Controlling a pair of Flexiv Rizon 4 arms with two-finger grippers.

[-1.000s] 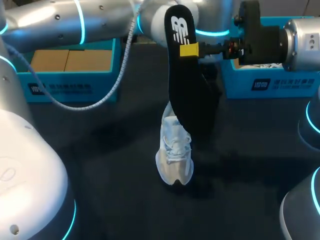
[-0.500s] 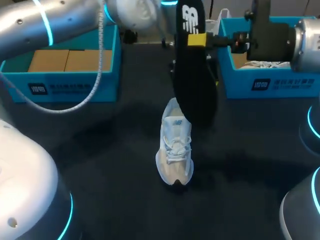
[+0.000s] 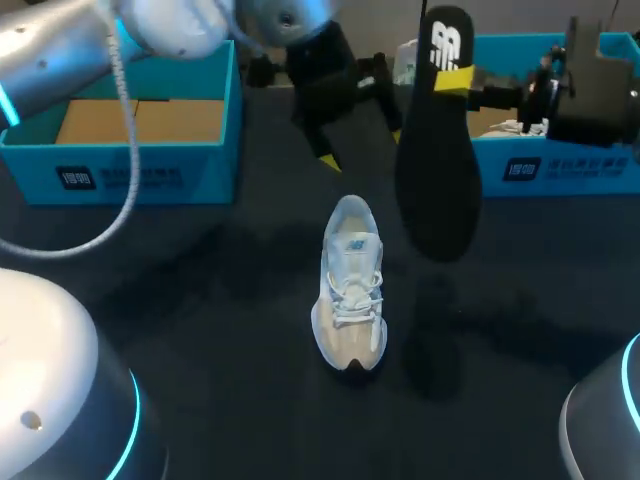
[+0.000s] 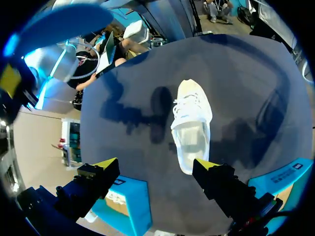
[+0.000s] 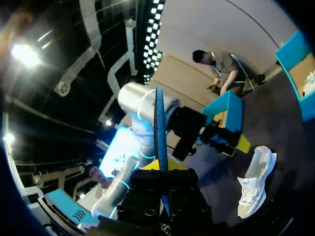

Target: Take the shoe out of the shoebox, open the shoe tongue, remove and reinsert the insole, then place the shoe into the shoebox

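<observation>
A white shoe [image 3: 352, 285] stands upright on the black table, toe toward the near edge. My right gripper [image 3: 457, 80] is shut on the upper end of the black insole [image 3: 437, 150]. The insole hangs upright in the air, right of the shoe and clear of it. In the right wrist view the insole [image 5: 159, 123] shows edge-on between the right gripper [image 5: 160, 167] fingers, with the shoe [image 5: 256, 182] below. My left gripper [image 3: 352, 135] hovers open above the table behind the shoe. In its own view the left gripper [image 4: 156, 167] holds nothing, and the shoe [image 4: 191, 125] lies ahead of it.
An open blue shoebox [image 3: 130, 165] with a cardboard floor stands at the back left. A second blue box [image 3: 560, 165] with white contents stands at the back right, under my right arm. A grey cable [image 3: 120, 150] droops from my left arm over the left box.
The right gripper has carried the insole to the right, so its lower end is now away from the shoe. The left arm has swung left, and its open gripper has come into view behind the shoe.
</observation>
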